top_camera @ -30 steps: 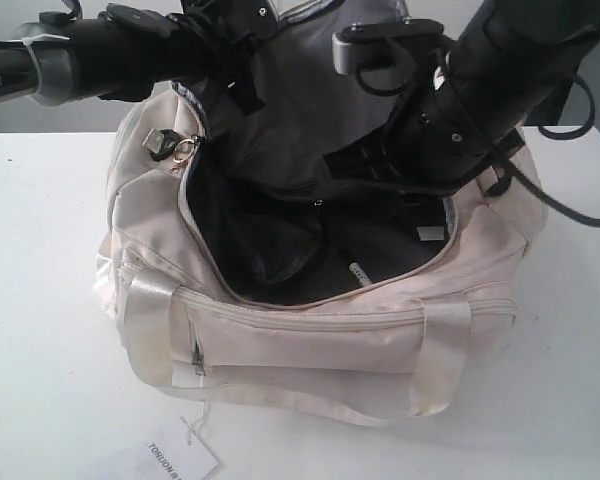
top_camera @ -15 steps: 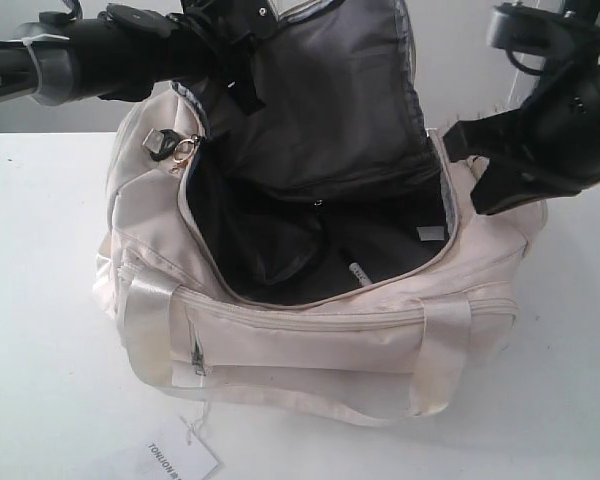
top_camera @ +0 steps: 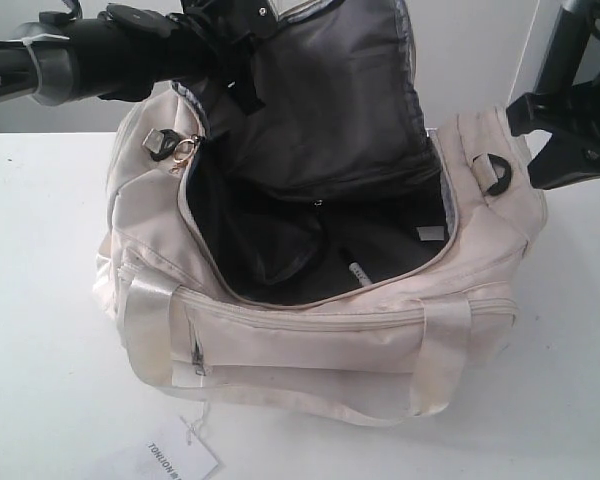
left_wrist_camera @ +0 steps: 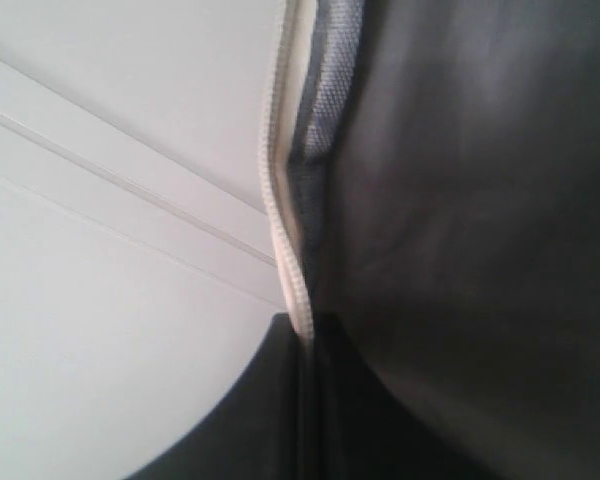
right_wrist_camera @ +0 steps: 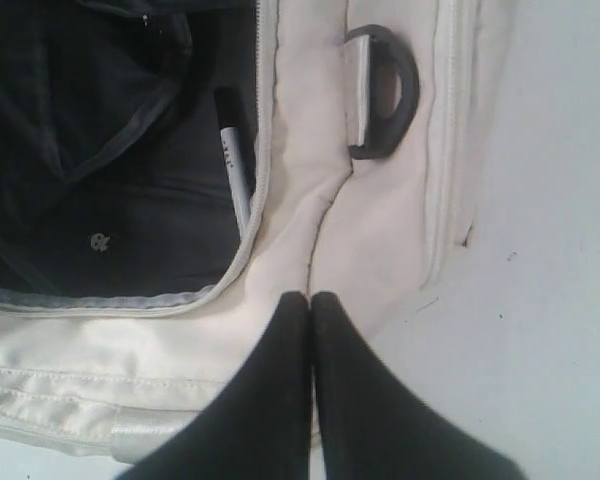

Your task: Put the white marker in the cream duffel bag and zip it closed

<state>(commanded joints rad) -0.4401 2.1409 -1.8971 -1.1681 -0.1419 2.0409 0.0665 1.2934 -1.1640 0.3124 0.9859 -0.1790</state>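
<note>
1. Cream in the exterior view: cream duffel bag (top_camera: pixel 310 340) on a white table (top_camera: pixel 40 300), unzipped, far flap (top_camera: pixel 320 110) held high by the left arm (top_camera: pixel 100 45), dark lining exposed. Below that arm, gold ring pull (top_camera: pixel 185 150) at the zip's end. Outside the bag, right arm (top_camera: pixel 580 120), just beside the end with the black end ring (top_camera: pixel 497 172). In front, paper tag (top_camera: pixel 180 458) on the table.
2. Left wrist view: left claw (left_wrist_camera: pixel 302 335) pinched narrow on the bag's zip edge (left_wrist_camera: pixel 280 200), pale teeth running straight out from between the tips, grey lining alongside.
3. Right wrist view: right claw (right_wrist_camera: pixel 311 297) fully closed, tips pressed together, nothing between them, over the bag's cream end panel; contact unclear. Ahead of the tips and just within the zip edge, the white marker (right_wrist_camera: pixel 236 170), lying along that edge on the dark lining, dark cap at the end farther from the claw.
</note>
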